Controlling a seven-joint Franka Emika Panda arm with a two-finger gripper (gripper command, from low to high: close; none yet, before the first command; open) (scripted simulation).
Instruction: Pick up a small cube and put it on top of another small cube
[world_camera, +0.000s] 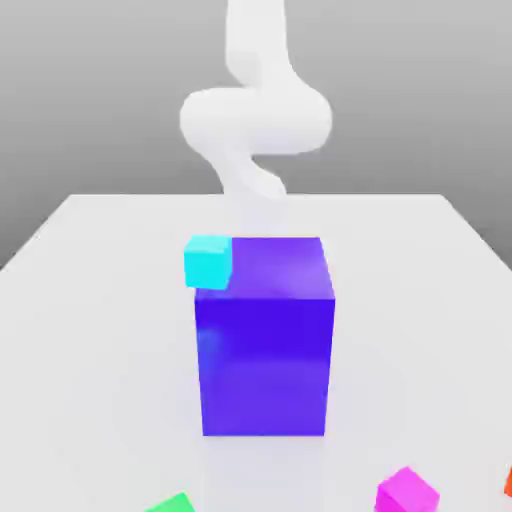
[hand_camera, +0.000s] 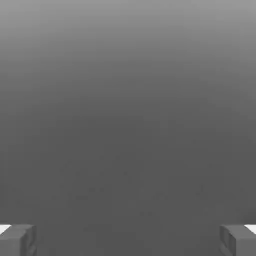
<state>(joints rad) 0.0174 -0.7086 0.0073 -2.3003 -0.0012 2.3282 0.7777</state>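
Exterior view, nearest edge of the white table (world_camera: 90, 330): the small pink cube (world_camera: 407, 492) sits on the tabletop toward the exterior view's right, turned so one corner faces the camera. It is free-standing, nothing touching it. Further toward the exterior view's left along the same edge, a green cube (world_camera: 172, 503) is partly cut off by the frame. At the far right edge of the exterior view, a sliver of an orange-red object (world_camera: 508, 482) is visible; shape cannot be told.

Middle of the table: a large blue-violet block (world_camera: 265, 335) stands upright, well apart from the pink cube and much bigger than it. A small cyan cube (world_camera: 209, 261) shows at the block's upper corner on the exterior view's left; whether it rests on the block or sits behind it cannot be told.

Behind the block: the white arm (world_camera: 255, 120) rises and curls above the table's far side, against a grey backdrop.

Hand view: the gripper (hand_camera: 128, 240) has its two grey fingertips (hand_camera: 17, 240) at opposite edges of the picture, spread as wide as they go. Nothing lies between them; plain grey surface beyond. Gripper holds nothing.
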